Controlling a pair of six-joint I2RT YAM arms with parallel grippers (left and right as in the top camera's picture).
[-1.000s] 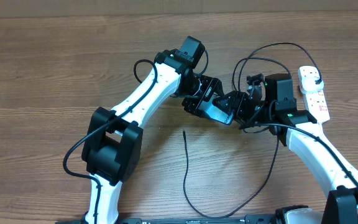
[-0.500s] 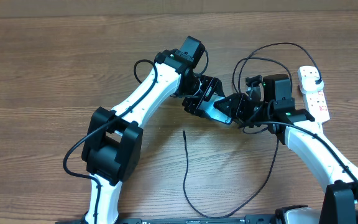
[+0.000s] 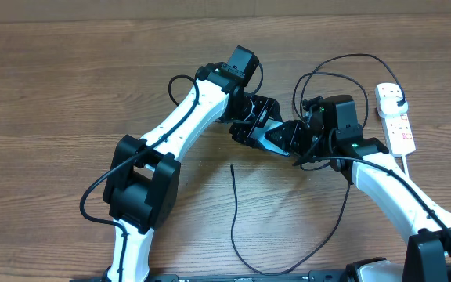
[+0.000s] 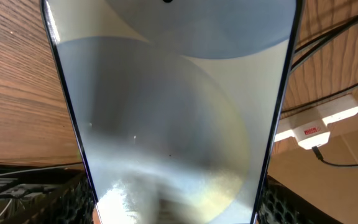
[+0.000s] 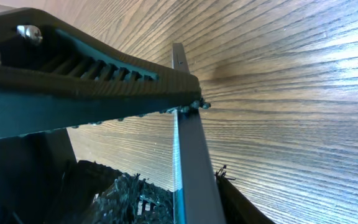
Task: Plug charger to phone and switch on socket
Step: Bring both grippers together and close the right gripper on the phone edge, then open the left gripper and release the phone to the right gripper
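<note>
Over the wooden tabletop (image 3: 53, 94), the phone (image 4: 173, 112) is gripped across its width by the jaws of the left gripper (image 3: 255, 128). The jaws of the right gripper (image 3: 304, 135) are set about the phone's other end; whether they are closed on it cannot be told. The charger (image 3: 234, 211) is seen loose near the phone, and the socket (image 3: 395, 119) well to the phone's right.

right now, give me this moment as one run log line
left pincer shut on phone | right pincer at phone edge, grip unclear | charger tip loose on table | socket untouched
</note>
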